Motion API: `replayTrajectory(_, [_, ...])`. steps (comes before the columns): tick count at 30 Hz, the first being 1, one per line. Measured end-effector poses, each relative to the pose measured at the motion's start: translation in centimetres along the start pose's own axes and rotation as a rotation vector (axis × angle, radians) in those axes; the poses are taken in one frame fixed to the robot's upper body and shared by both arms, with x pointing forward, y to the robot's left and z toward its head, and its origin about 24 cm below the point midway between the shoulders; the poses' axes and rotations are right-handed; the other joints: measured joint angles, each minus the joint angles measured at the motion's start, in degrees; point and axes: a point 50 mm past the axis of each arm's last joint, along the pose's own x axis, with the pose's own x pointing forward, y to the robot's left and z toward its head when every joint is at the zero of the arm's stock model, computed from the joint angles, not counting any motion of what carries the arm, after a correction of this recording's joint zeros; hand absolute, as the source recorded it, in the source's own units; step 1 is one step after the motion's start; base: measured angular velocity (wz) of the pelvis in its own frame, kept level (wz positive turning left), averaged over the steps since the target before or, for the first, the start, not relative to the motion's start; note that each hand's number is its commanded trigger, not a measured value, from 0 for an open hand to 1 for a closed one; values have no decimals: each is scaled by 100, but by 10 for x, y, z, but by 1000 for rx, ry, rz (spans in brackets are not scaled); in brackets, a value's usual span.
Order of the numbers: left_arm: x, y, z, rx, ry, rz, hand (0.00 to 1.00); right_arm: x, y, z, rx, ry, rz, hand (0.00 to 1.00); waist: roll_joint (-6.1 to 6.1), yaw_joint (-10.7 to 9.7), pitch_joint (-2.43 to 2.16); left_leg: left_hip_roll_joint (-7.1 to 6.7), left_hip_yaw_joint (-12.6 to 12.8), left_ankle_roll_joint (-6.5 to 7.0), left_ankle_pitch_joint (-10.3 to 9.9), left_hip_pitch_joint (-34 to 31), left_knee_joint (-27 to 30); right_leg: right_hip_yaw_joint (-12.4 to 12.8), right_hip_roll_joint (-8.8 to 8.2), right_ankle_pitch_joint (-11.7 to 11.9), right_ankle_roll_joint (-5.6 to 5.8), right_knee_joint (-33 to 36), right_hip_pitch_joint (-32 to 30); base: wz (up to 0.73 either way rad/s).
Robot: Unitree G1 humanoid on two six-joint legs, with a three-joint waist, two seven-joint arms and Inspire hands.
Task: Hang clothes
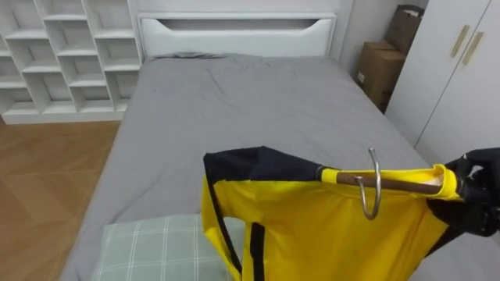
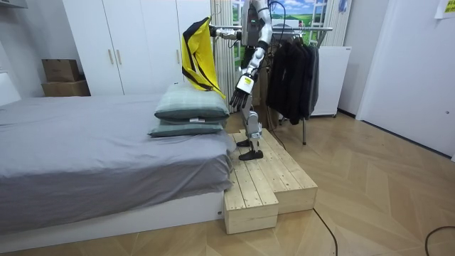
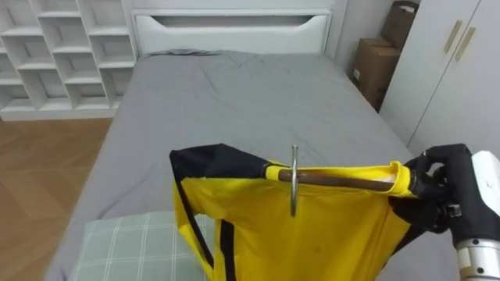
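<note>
The right hand (image 3: 437, 195) has its fingers curled tight round the end of a wooden hanger (image 3: 336, 180), with the shoulder of the yellow and black shirt (image 3: 312, 226) pinched under them. From the fingers the hanger bar runs level towards the robot's left. The shirt is draped over it and falls below finger height and out past the lower edge of the eye views. The metal hook (image 3: 294, 183) sits midway along the bar, well clear of the fingers, free and touching nothing.

Beyond the fingers lies the grey bed (image 3: 234, 101), flat and open up to the white headboard (image 3: 226, 31). On the outer side of the fingers are the white wardrobe (image 3: 437, 70) doors, with cardboard boxes (image 3: 375, 66) further on. Below the far end of the hanger, a green checked pillow (image 3: 125, 250) sits at the near edge of the bed. The white shelf unit (image 3: 55, 55) stands well off to the left.

In the room view the robot stands on a wooden platform (image 2: 266, 178) beside the bed's pillow end and holds the shirt high over the pillows. The left hand (image 2: 238, 96) hangs at its side, fingers relaxed and empty. Behind its back stands a clothes rack (image 2: 298, 30) carrying dark garments (image 2: 291, 71).
</note>
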Motion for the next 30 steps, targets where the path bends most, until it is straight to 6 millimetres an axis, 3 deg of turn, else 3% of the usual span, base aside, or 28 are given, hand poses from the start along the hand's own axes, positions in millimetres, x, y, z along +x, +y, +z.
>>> replayTrajectory(7, [-2,-4,-9,35,46,-12,0,-3,8,-1,64,25,32,100,25,82,3,6,1,1,-17,-52,9,2,4,0,0,8,-32,0])
replayTrajectory(15, [-3,-10,-12,52,67,-53,0,-5,13,0,80,27,84,100,48,27,-2,5,-14,3,-18,-86,19,-49,-7,0,0,19,-59,1])
replayTrajectory(22, [-3,-18,-8,67,66,-89,0,-9,22,-2,121,64,102,100,-70,-89,19,3,-16,7,-27,-167,75,-55,-9,0,0,17,-105,1])
replayTrajectory(30, [-3,-27,-5,68,82,-120,0,-13,30,-6,141,111,147,100,-150,-143,-3,3,86,33,-56,-193,99,39,-13,0,0,35,-173,-6])
